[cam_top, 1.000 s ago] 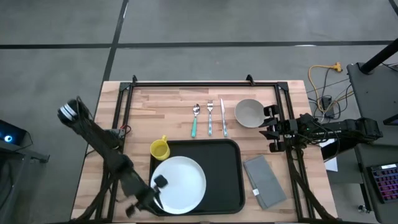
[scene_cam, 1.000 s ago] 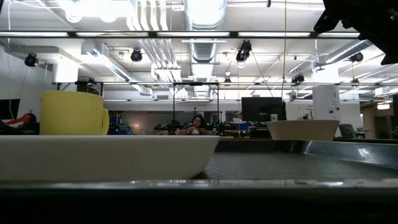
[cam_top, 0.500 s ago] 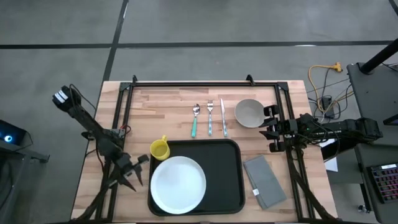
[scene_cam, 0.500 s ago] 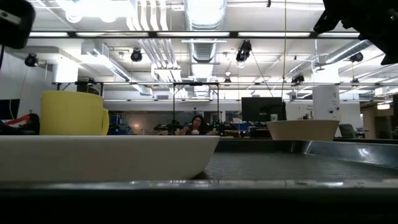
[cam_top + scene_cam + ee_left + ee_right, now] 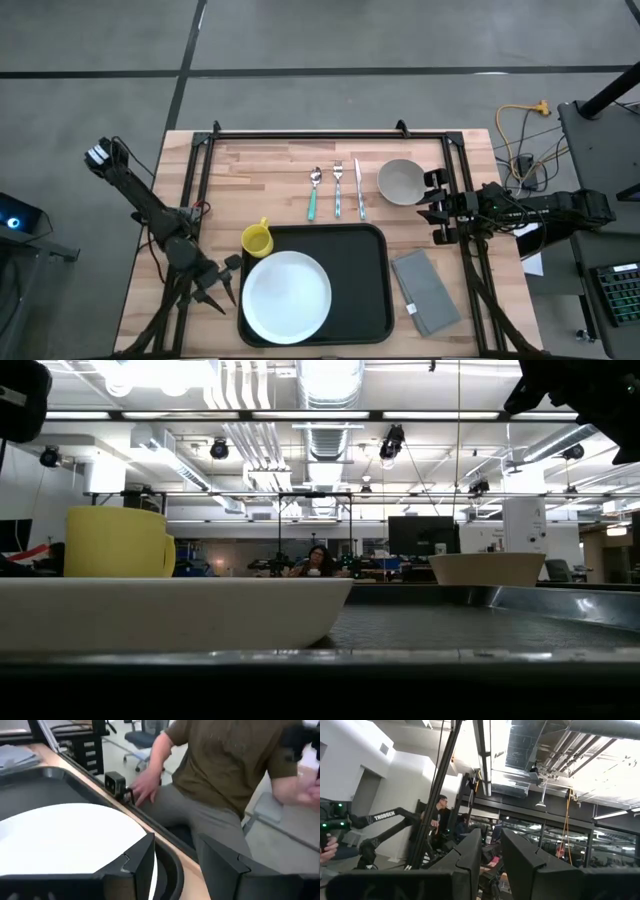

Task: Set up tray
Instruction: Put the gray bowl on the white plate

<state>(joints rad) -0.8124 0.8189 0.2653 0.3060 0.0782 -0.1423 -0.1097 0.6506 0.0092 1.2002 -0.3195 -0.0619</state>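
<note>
Tray (image 5: pixel 350 255) lies at the table's near centre, plate (image 5: pixel 287 295) on its left half. Left gripper (image 5: pixel 222 285) hangs just left of it — fingers parted, empty. Right gripper (image 5: pixel 434 208) waits at the right edge beside the bowl (image 5: pixel 400 181), fingers slightly apart, holding nothing.

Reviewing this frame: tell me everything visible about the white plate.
The plate is round, plain white, glossy like ceramic or melamine, and empty. It lies flat in the left half of the black tray, reaching close to the tray's near and left rim. The yellow cup stands just beyond it, on the tray. The left gripper, open, hovers beside the tray's left edge and touches neither. In the low view the plate's sloped rim fills the foreground.
</note>
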